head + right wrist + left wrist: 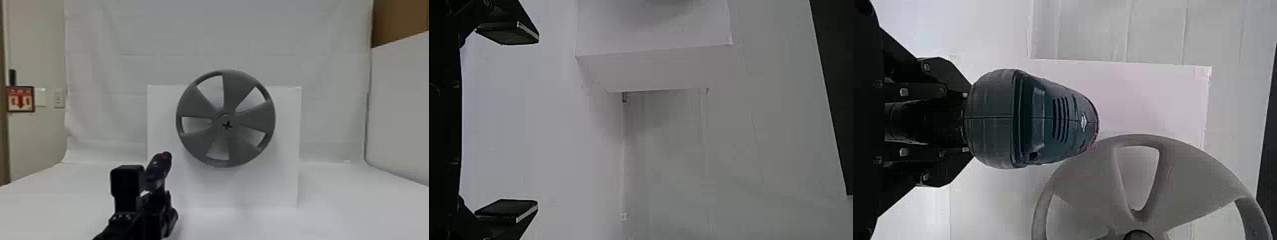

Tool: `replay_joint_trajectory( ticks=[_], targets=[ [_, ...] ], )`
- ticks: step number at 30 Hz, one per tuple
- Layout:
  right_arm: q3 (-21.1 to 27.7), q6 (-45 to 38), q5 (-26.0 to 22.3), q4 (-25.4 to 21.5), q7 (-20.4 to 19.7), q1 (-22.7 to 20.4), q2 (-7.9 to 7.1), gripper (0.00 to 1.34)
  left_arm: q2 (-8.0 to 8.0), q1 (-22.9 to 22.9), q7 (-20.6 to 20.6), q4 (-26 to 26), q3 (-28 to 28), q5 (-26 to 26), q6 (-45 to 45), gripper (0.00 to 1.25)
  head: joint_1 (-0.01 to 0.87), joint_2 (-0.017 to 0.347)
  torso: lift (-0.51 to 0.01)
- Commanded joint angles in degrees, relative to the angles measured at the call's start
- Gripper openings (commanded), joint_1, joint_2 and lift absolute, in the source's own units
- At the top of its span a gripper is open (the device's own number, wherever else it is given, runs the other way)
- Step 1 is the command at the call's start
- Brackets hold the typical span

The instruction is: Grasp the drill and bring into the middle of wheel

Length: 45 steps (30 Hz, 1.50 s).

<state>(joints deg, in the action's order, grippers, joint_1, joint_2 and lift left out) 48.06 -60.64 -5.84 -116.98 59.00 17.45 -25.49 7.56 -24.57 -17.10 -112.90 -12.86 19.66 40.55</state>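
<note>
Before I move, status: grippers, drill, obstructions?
Left gripper closed on drill. Right gripper open. Drill left of wheel, below its hub. Nothing seen blocking hub.

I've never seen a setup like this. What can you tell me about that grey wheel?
The wheel is round and matt grey, perhaps plastic, with five broad spokes between five wedge-like openings and a thin outer rim. At its hub is a dark cross-shaped mark. It is upright, facing the robot, in front of a white block; how it is fixed there is hidden. I see no damage. The drill is apart from it, toward its lower left.
</note>
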Motion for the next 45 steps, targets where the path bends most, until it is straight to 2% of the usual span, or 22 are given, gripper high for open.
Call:
replay_joint_trajectory(
  ticks=[1,36,38,42,45],
  targets=[
    [-0.07,0.00,0.13,0.09,-0.02,-0.04,0.17,1.20,0.08,0.31,-0.13,1.19,0.03,-0.06,-1.18,0.06,0.054,0.031,-0.403],
    [-0.78,0.00,0.92,0.18,-0.02,0.22,0.70,1.20,0.26,0.57,-0.13,5.15,-0.94,-3.57,-5.40,0.08,0.054,0.031,-0.403],
    [-0.78,0.00,1.00,0.18,-0.02,0.22,0.79,1.20,0.26,0.57,-0.13,5.24,-0.94,-3.66,-5.40,0.14,0.054,0.031,-0.403],
    [-0.86,0.00,1.00,0.18,-0.02,0.22,0.88,1.20,0.26,0.93,-0.57,5.50,-0.94,-3.05,-7.15,0.40,0.054,0.031,-0.403],
    [-0.86,0.00,1.00,0.18,0.06,0.13,0.88,1.20,0.26,1.10,-1.10,5.85,-1.03,-2.87,-8.47,0.53,0.054,0.031,-0.403]
  ],
)
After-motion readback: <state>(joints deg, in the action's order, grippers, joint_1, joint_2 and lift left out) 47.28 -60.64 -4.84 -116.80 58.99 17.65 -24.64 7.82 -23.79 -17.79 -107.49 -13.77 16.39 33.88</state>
